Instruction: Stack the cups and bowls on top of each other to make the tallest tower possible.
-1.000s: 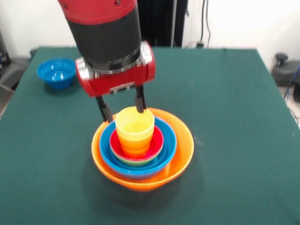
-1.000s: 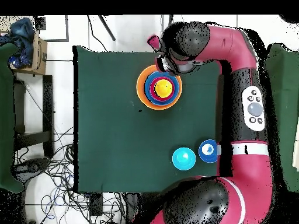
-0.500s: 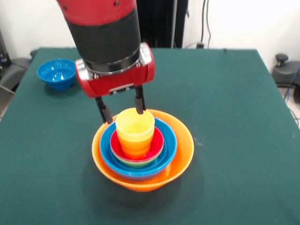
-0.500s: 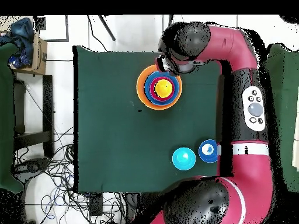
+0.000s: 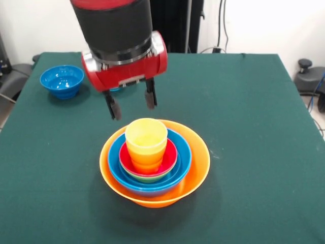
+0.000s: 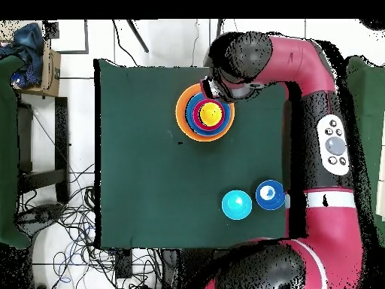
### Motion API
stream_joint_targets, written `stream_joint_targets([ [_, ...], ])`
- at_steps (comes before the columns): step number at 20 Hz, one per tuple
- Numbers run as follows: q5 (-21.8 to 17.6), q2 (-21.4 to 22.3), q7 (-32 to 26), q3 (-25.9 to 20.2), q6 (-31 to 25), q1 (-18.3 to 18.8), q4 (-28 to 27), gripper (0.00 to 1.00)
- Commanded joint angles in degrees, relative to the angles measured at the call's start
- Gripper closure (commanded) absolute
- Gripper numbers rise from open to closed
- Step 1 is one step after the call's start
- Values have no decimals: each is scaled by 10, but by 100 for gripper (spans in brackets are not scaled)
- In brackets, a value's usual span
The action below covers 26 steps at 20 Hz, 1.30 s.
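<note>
Green felt table [image 5: 254,127], glossy round tower [image 5: 154,162].

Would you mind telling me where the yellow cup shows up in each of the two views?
Front view: the yellow cup stands at lower centre, topping the nested pile.
Overhead view: the cup is upper centre, in the middle of the rings.
Shared landmark: the orange bowl around it.
</note>
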State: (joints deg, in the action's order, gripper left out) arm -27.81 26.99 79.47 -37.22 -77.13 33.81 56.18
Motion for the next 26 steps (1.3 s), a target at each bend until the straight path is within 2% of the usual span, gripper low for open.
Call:
stream_joint_targets([
  [1, 3, 51, -164, -15, -29, 11, 95, 0],
  [11, 1, 50, -156, -18, -18, 8, 98, 0],
  [20, -9, 85, -155, -20, 47, 26, 192, 0],
  [26, -13, 93, -136, -25, 69, 24, 219, 0],
])
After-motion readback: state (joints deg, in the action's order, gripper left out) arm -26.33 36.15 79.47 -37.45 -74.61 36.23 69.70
